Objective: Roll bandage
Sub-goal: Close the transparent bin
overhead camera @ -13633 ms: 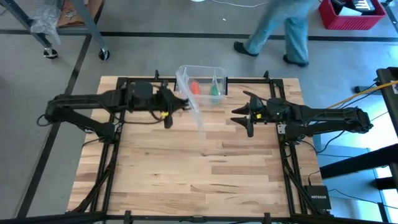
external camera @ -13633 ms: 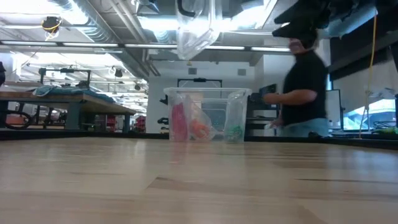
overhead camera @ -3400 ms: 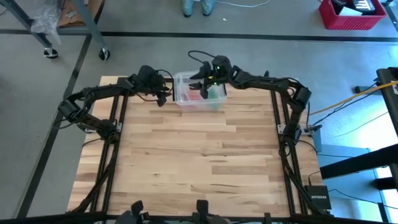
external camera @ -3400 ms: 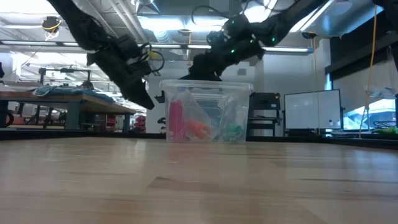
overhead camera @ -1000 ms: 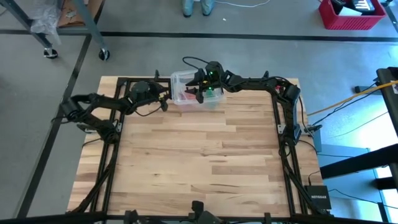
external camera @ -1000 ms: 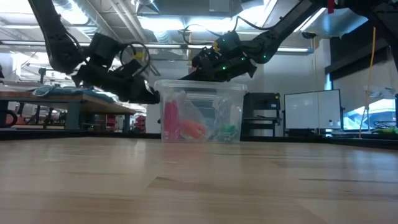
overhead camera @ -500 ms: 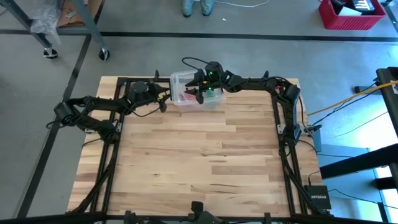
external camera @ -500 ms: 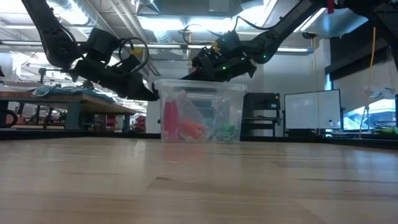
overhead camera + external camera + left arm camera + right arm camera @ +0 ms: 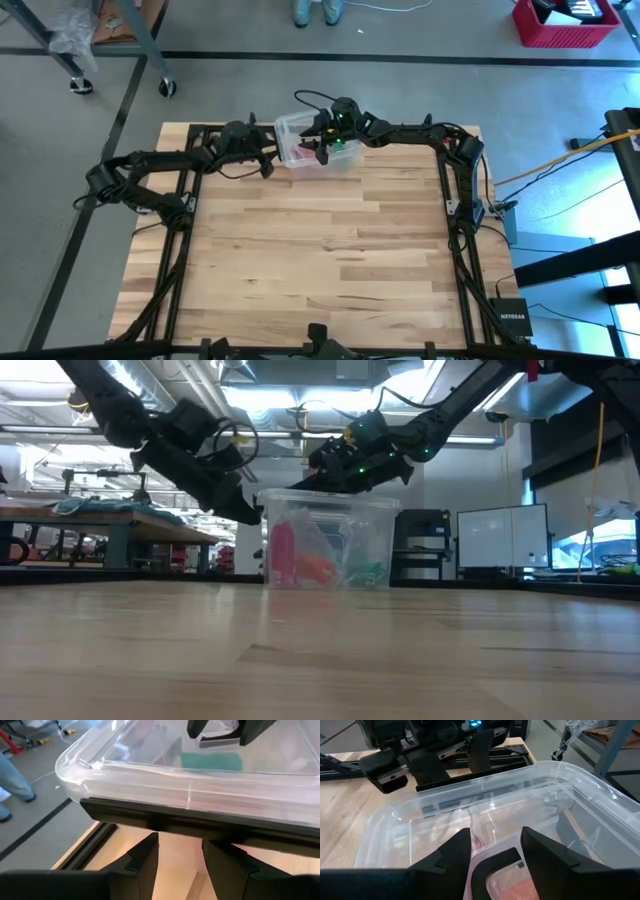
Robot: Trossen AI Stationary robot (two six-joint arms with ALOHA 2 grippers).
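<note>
Left gripper: jaws held apart, just beside the outer wall of the clear box, below its rim. Right gripper: jaws held apart, nothing between them, lowered over the box's clear lid. Both arms are extended toward the table's far edge. Bandage: green, lying inside the box w/ pink and orange items. Vs. half a sec. earlier, the left arm is seen raised and closer to the box; the right arm is unchanged. Table: light wood planks. Beyond: grey floor, a person's legs, workshop benches.
</note>
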